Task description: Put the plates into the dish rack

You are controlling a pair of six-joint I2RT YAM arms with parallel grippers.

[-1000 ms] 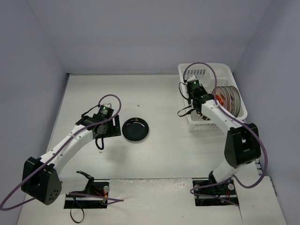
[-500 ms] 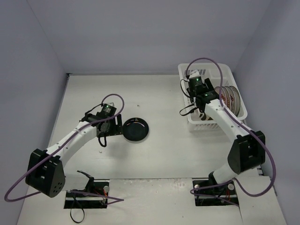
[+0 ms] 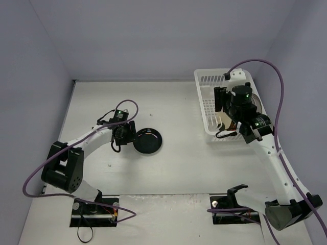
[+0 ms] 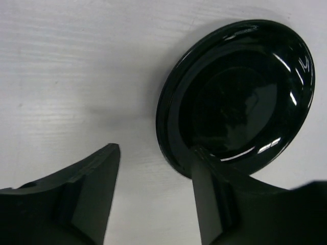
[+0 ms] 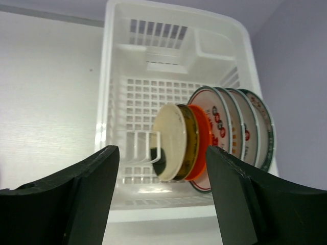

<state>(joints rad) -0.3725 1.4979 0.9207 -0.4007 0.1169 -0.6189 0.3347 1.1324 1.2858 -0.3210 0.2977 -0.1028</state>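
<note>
A glossy black plate (image 3: 147, 141) (image 4: 235, 97) lies flat on the white table. My left gripper (image 3: 129, 139) (image 4: 156, 168) is open at its left rim: one finger (image 4: 207, 189) overlaps the rim, the other (image 4: 94, 178) is over bare table. In the white dish rack (image 3: 212, 81) (image 5: 173, 30), several plates stand on edge in a row: cream (image 5: 171, 140), yellow-brown (image 5: 192, 138), red-orange (image 5: 204, 140), red-patterned white ones (image 5: 217, 120) and a dark-rimmed one (image 5: 265, 132). My right gripper (image 5: 162, 153) hangs open above and in front of the rack, holding nothing.
A white wire divider (image 5: 143, 148) and a small dark item (image 5: 159, 159) sit in the rack left of the cream plate. Grey walls close the table at the back and both sides. The right arm's purple cable (image 3: 278, 92) loops over the rack.
My right gripper opened, left a plate standing in the rack, and lifted back above it. My left gripper slid right to the black plate's rim and its jaws narrowed.
</note>
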